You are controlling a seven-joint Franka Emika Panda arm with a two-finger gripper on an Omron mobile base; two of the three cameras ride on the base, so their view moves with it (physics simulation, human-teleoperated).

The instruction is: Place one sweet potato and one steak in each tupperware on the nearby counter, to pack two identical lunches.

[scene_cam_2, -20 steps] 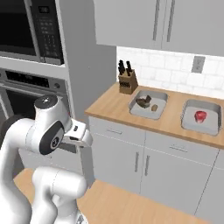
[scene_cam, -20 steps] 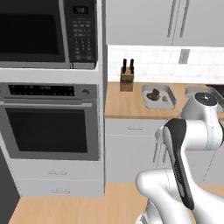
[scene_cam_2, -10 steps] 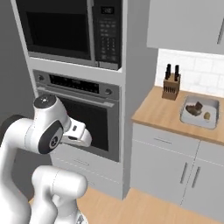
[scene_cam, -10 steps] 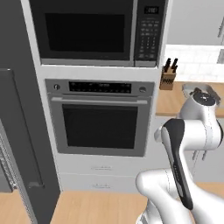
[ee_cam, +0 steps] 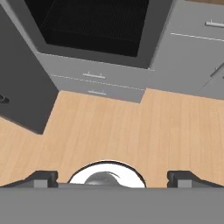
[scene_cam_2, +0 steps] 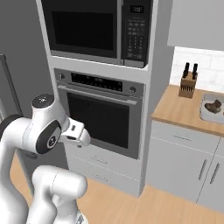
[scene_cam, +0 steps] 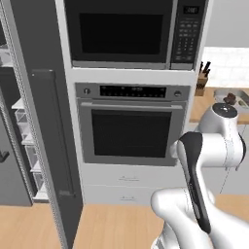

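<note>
gripper (ee_cam: 112, 177): spread wide, nothing between the tips, aimed down at the floor; dark tips far apart at the bottom corners of the hand view
arm (scene_cam: 209, 146): folded up close above the base, elbow high, hand tucked low in front of the oven in the right base view
tray (scene_cam_2: 213, 109): light grey, on the counter near its front edge, cut off by the right edge of the right base view; a brown lump inside, too small to name; also seen at the right edge of the left base view (scene_cam: 233, 97)
counter (scene_cam_2: 183, 109): light-brown wood grain, right of the oven column, over grey cabinet fronts with bar handles
knife block (scene_cam_2: 187, 84): at the back of the counter by its left end, against the white tiled wall, dark handles sticking up; right beside the tray
oven (scene_cam: 131, 127): built into the tall column, door shut, dark glass, long handle across the top of the door
microwave (scene_cam: 133, 31): right above the oven, dark door, keypad on its right side
drawers (ee_cam: 94, 78): two grey fronts under the oven, each with a small handle
fridge (scene_cam: 24, 121): left of the oven column, dark door swung open, shelves showing at the left edge of the left base view
floor (ee_cam: 131, 127): light wood planks, under the gripper
</note>
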